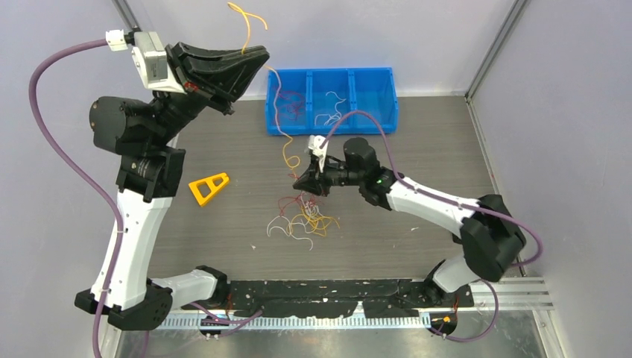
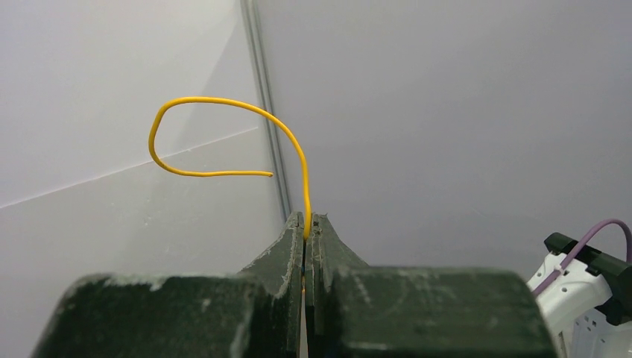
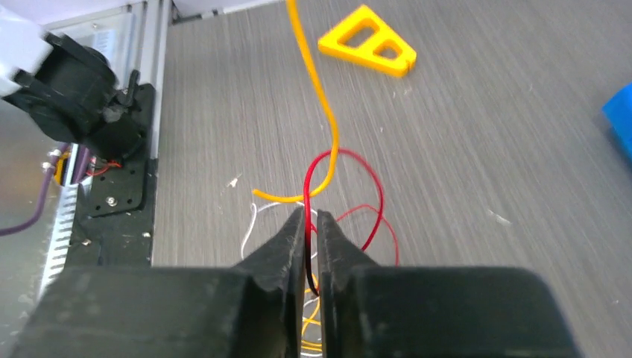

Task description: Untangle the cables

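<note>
A small tangle of thin red, yellow and white wires (image 1: 305,220) lies on the table's middle. My left gripper (image 1: 257,54) is raised high at the back left and is shut on a yellow wire (image 2: 223,119); its free end curls above the fingertips, and its long part (image 1: 282,119) hangs down to the tangle. My right gripper (image 1: 304,184) hovers just above the tangle, shut on a red wire (image 3: 350,190) that loops ahead of the tips. The yellow wire (image 3: 317,97) passes through that red loop.
A blue three-compartment bin (image 1: 332,74) at the back holds a few loose wires. A yellow triangular block (image 1: 209,186) lies left of the tangle; it also shows in the right wrist view (image 3: 369,48). Grey walls close the back and sides.
</note>
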{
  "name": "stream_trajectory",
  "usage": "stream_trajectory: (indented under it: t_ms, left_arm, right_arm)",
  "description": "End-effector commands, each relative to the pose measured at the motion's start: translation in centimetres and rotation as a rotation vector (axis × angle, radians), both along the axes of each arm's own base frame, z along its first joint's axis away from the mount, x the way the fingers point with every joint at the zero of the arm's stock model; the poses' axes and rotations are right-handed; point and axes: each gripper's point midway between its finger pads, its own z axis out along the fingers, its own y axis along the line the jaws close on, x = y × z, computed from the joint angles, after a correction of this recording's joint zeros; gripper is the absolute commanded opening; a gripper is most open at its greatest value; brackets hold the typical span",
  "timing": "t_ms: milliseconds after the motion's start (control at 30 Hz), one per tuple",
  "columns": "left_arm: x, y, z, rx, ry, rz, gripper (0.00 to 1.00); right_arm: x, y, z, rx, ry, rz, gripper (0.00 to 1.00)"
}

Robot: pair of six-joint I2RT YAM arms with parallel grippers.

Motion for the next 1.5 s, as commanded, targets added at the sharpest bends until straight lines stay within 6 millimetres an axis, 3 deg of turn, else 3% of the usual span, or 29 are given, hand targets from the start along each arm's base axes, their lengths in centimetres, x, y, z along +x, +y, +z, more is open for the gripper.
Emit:
stream_trajectory:
  t_ms: [0,33,100,167,333,367,400,433,500,567,733,900,1067,1233,1467]
  left_arm:
    - [0.1,1.8,2.5,-0.066,-0.062,0.083,0.0]
    - [0.3,2.2,2.9,-0.08,-0.062,0.103,0.0]
    - [0.3,2.9,3.7,-0.104,-0.066,0.127,0.0]
    - [0.2,3.3,4.3,-0.121,-0.071,0.139,0.0]
    - [0.0,3.0,4.2,-0.123,-0.049,0.102,0.0]
    - [0.3,2.9,3.9,-0.123,-0.036,0.1,0.0]
    - [0.5,2.8,3.6,-0.118,-0.029,0.096,0.0]
    - [0.5,2.6,3.2,-0.11,-0.023,0.09,0.0]
    - [0.8,2.3,2.1,-0.089,-0.007,0.08,0.0]
    - [1.0,2.0,0.7,-0.072,0.02,0.072,0.0]
    - [2.1,1.4,-2.7,-0.044,0.099,0.058,0.0]
    - [2.9,0.5,-5.7,-0.005,0.156,0.029,0.0]
    - [3.2,-0.2,-7.5,0.016,0.196,-0.004,0.0]
    - [3.4,-0.4,-8.3,0.015,0.232,-0.023,0.0]
    - [3.9,-0.8,-9.9,0.01,0.293,-0.038,0.0]
  right_arm:
    - [1.0,-0.3,-5.9,-0.114,-0.013,-0.008,0.07]
    - [0.8,-1.1,-8.6,-0.173,0.002,-0.003,0.06]
    - [0.3,-2.4,-11.8,-0.257,0.044,0.007,0.06]
    - [-0.3,-3.3,-13.4,-0.31,0.091,0.017,0.05]
    - [-1.2,-3.9,-12.7,-0.317,0.14,0.031,0.05]
    - [-1.2,-3.7,-12.0,-0.308,0.134,0.034,0.14]
    - [-1.4,-4.0,-12.0,-0.325,0.147,0.038,0.28]
    - [-1.1,-3.9,-10.9,-0.319,0.134,0.029,0.59]
    - [-0.6,-4.2,-8.6,-0.302,0.125,0.011,0.8]
    - [0.0,-4.5,-4.6,-0.242,0.091,-0.006,0.87]
    - [0.1,-5.3,6.4,-0.093,-0.067,-0.025,0.92]
    - [-0.6,-5.5,13.0,0.025,-0.144,-0.038,0.99]
    - [1.4,-4.7,19.8,0.207,-0.135,-0.149,0.99]
    - [3.7,-2.9,22.9,0.306,-0.075,-0.178,0.98]
    - [4.0,-0.4,26.2,0.431,-0.039,-0.127,0.86]
